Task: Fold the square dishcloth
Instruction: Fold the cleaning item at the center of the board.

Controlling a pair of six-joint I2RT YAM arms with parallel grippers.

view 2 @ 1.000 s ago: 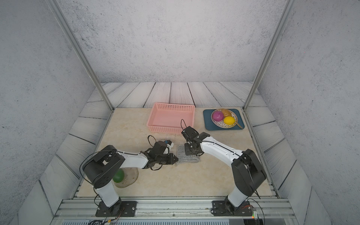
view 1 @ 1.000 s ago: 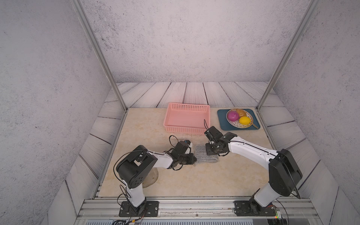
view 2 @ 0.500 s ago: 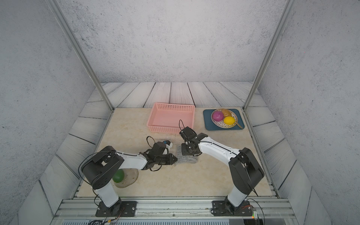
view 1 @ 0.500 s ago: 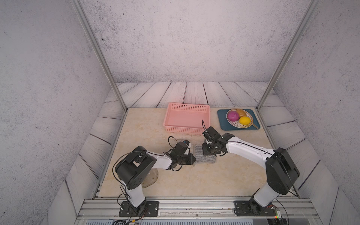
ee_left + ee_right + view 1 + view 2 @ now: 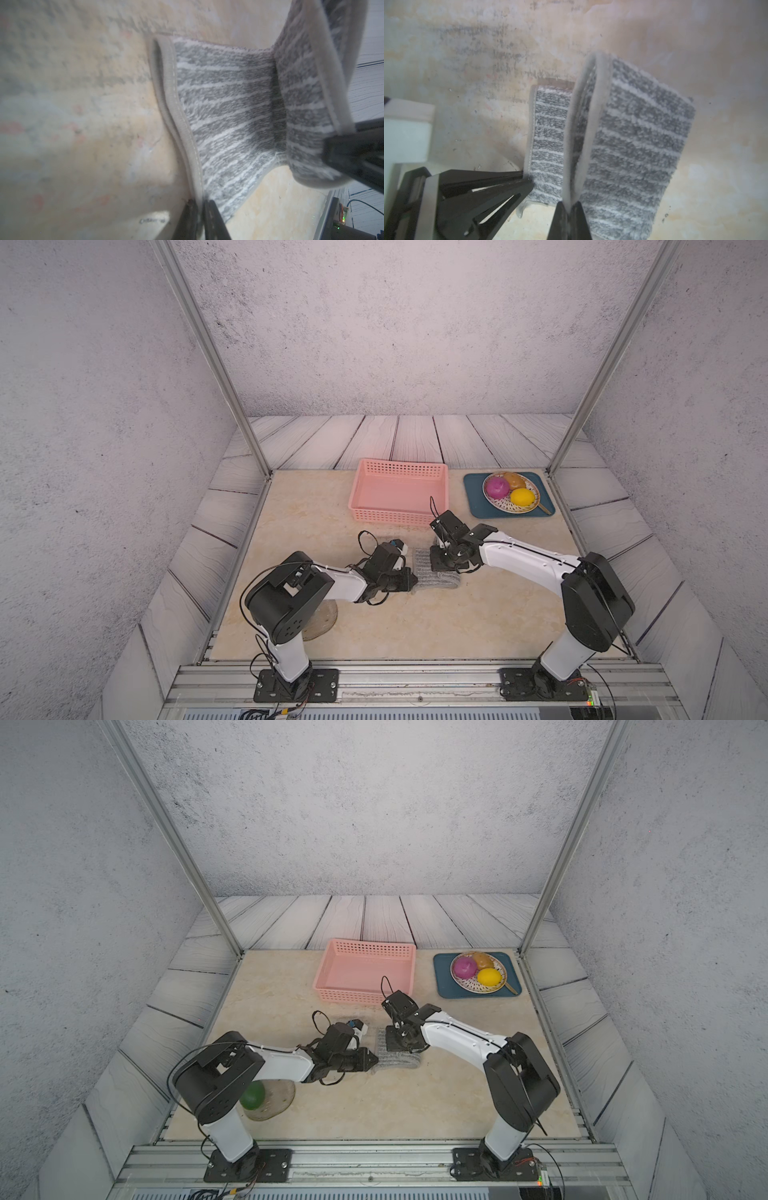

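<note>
Right gripper [image 5: 438, 566] now nearer left gripper [image 5: 412, 580], dishcloth [image 5: 436, 581] partly hidden under right gripper

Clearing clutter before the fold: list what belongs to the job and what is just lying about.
Job: dishcloth, left gripper and right gripper, both shut on its hem.
Lying about: basket, tray, plate, fruit, mat, green ball.
</note>
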